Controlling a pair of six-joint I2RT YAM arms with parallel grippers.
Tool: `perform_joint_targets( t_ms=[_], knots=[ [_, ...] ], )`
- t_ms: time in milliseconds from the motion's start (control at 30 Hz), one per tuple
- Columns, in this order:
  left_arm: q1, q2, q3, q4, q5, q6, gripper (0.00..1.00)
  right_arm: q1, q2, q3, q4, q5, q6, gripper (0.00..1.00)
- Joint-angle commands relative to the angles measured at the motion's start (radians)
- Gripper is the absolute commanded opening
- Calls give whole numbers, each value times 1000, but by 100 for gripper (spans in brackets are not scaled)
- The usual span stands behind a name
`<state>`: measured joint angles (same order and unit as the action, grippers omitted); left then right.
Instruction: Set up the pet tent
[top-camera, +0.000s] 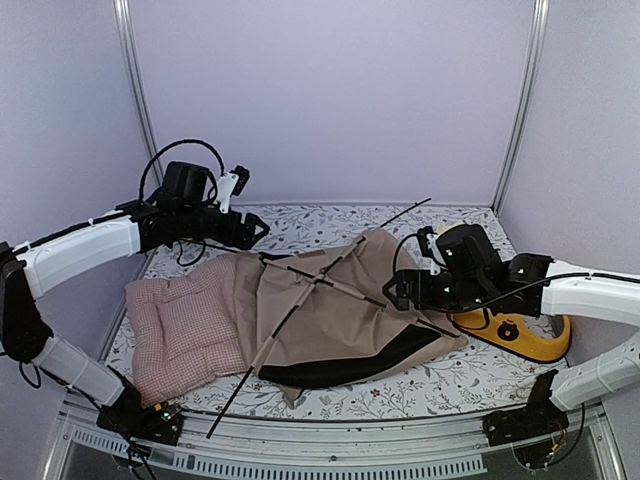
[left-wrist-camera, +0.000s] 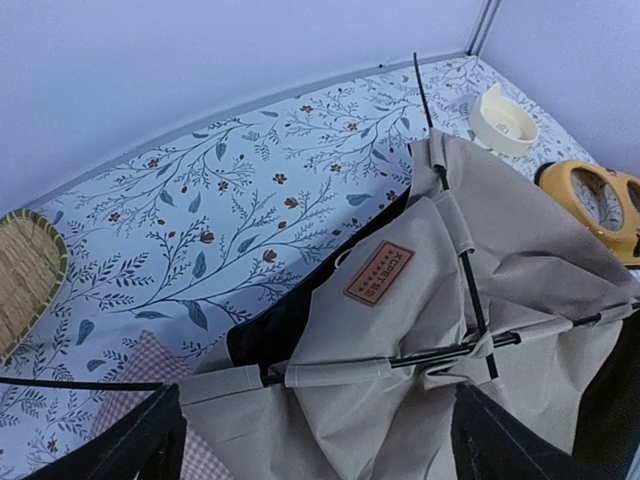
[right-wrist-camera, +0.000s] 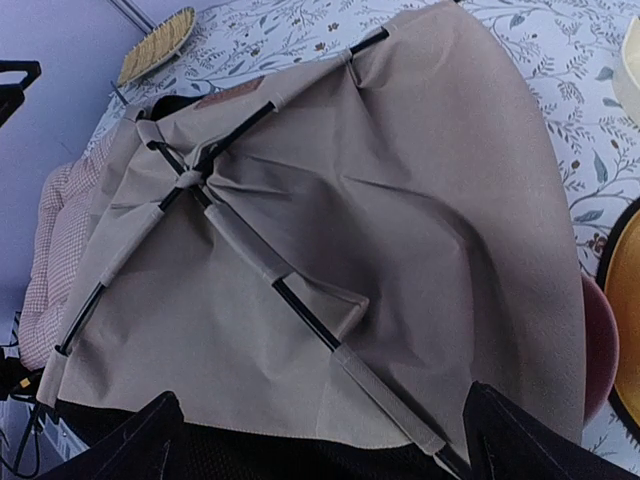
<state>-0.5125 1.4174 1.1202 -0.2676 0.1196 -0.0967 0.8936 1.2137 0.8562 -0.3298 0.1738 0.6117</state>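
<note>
Top external view: the pet tent (top-camera: 350, 310) lies collapsed flat at the middle of the table (top-camera: 330, 225), its 9 o'clock edge draped over the pink checked cushion (top-camera: 180, 320); its black panel faces 6 o'clock. Long axis: one black pole (top-camera: 240, 390) runs from 7 o'clock to 1 o'clock, crossed by the second pole (top-camera: 350, 290) at the hub (top-camera: 320, 279). From the left pincer (top-camera: 258, 233) the hub lies at 4 o'clock; from the right pincer (top-camera: 393, 295) it lies at 9 o'clock; the two look about equally near, though the right one hangs over the fabric itself. Both pincers stand released, jaws spread, grasping nothing. Count: one tent; two poles; one brown label patch (left-wrist-camera: 379, 272); one cushion; one white bowl (left-wrist-camera: 505, 120); one yellow object (left-wrist-camera: 590, 205); one woven tray (left-wrist-camera: 25, 280); two pincers.
</note>
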Motion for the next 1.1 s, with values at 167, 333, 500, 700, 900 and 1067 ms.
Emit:
perform_joint_targets(
  t_ms=[167,333,500,700,900,1067],
  knots=[
    [-31,34,77,-78,-93,21,92,71,-65,-58,-156,-10,180,95],
    [-37,104,157,-89,-56,-6,87,72,-24,-37,-122,-22,195,89],
    [-76,170,197,-134,-123,59,81,74,37,12,-127,-10,192,86],
    [-80,216,188,-146,-184,139,80,73,52,45,-133,4,164,85],
    [-67,202,162,-154,-195,207,85,67,55,80,-166,35,86,88],
    [-27,164,109,-113,-123,306,94,25,24,79,-143,2,28,90]
  ],
)
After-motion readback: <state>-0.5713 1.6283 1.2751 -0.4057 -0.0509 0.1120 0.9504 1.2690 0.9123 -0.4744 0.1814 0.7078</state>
